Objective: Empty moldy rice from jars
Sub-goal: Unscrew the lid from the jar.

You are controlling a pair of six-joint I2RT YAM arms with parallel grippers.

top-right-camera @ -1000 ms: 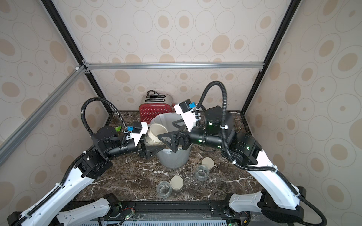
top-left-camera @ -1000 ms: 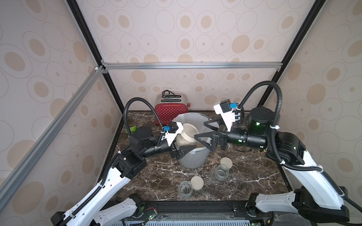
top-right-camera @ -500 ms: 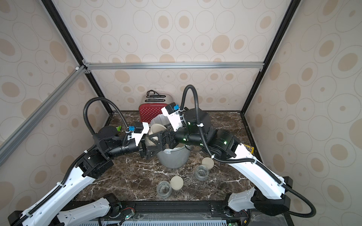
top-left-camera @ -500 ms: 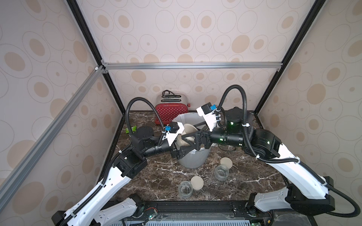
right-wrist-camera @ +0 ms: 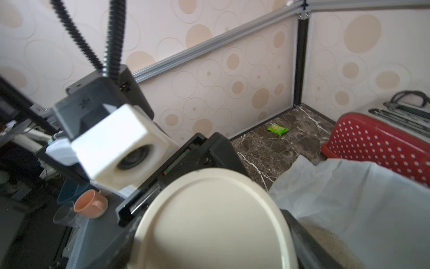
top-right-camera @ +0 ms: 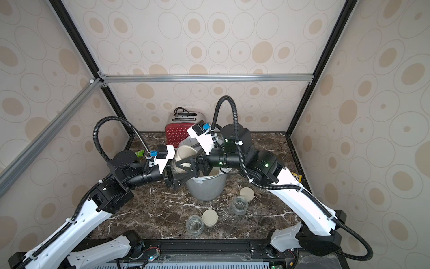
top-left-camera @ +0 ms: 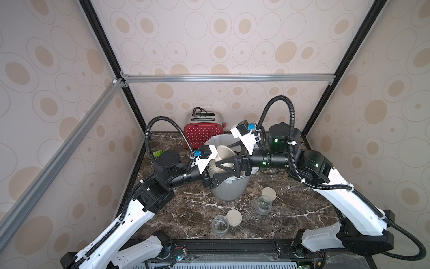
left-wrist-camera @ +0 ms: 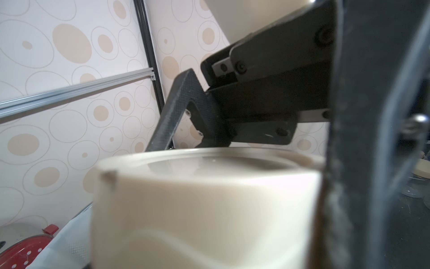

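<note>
Capped jar point(top-left-camera: 214, 165): the only one with its lid on, held tipped above the bin's rim with its glass body clamped in the left gripper point(top-left-camera: 215, 172).
Lid point(right-wrist-camera: 209, 221): smooth cream disc, screwed on and probably slick; best taken squarely across its rim.
Right gripper point(top-left-camera: 226, 154): jaws spread either side of the lid; whether the pads already bite, I cannot tell.
Handling: small, rigid, breakable glass, likely light; twisting the lid needs a firm counter-hold on the body.
Moldy rice point(right-wrist-camera: 330, 244): loose pale heap in the liner; the held jar's fill is hidden.
Bin point(top-left-camera: 229, 189): grey, with a white liner point(right-wrist-camera: 349, 186), directly beneath.
Front jar point(top-left-camera: 220, 224), second open jar point(top-left-camera: 263, 205): upright on the marble counter point(top-left-camera: 186, 209), each with its lid off beside it.
</note>
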